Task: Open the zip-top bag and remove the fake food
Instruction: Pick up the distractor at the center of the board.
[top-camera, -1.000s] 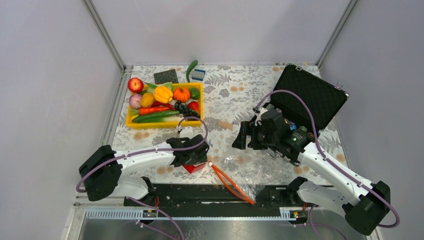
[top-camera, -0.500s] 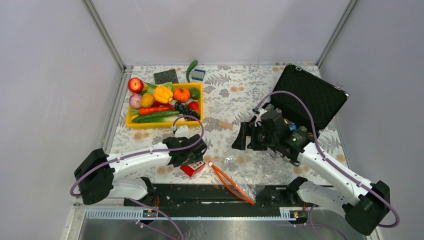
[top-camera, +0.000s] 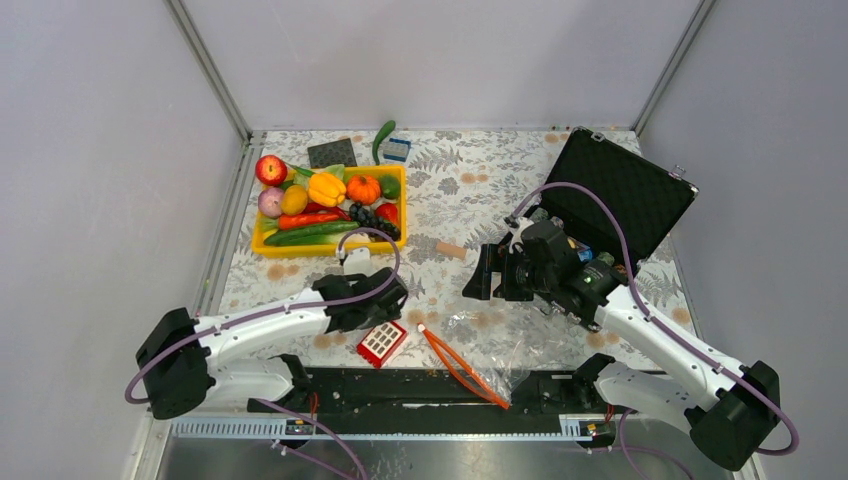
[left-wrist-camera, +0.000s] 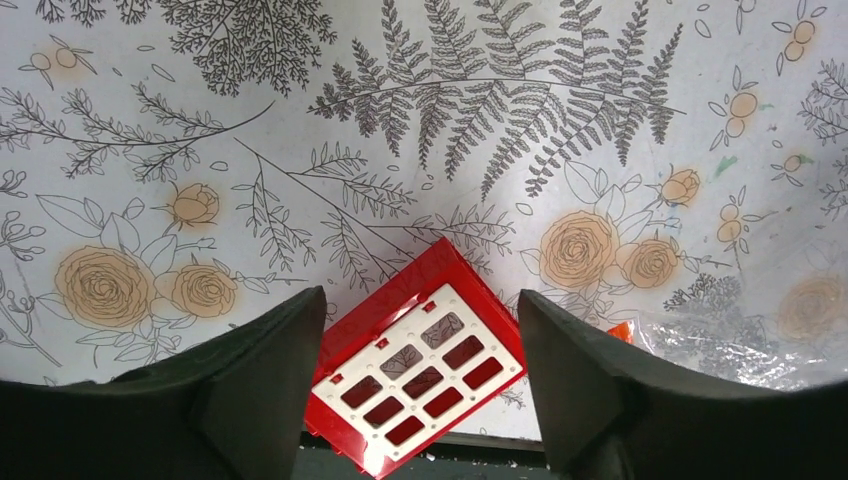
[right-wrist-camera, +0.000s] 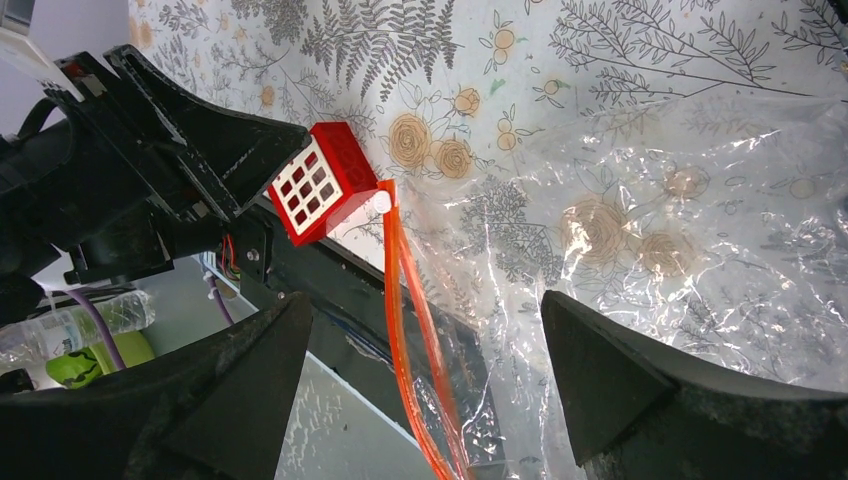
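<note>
The zip-top bag (top-camera: 505, 335) lies flat near the table's front edge, its orange zip strip (top-camera: 460, 365) in two lines slightly apart; I see nothing inside it. The bag shows under my right gripper (right-wrist-camera: 620, 230). A small red box with a white grid face (top-camera: 382, 342) lies left of the strip. My left gripper (top-camera: 388, 298) is open just beyond the box (left-wrist-camera: 420, 365). My right gripper (top-camera: 485, 272) is open above the bag's far side. The fake food lies in the yellow tray: apple (top-camera: 270, 169), pepper (top-camera: 326, 188), pumpkin (top-camera: 363, 188), onion (top-camera: 270, 202).
The yellow tray (top-camera: 300, 250) stands at the back left with grapes and a cucumber too. An open black hard case (top-camera: 615, 195) stands at the right. A small wooden piece (top-camera: 452, 250) lies mid-table. A black rail (top-camera: 400, 385) runs along the front edge.
My left gripper has risen a little from the red box; the box now lies uncovered on the table. My right arm has barely moved.
</note>
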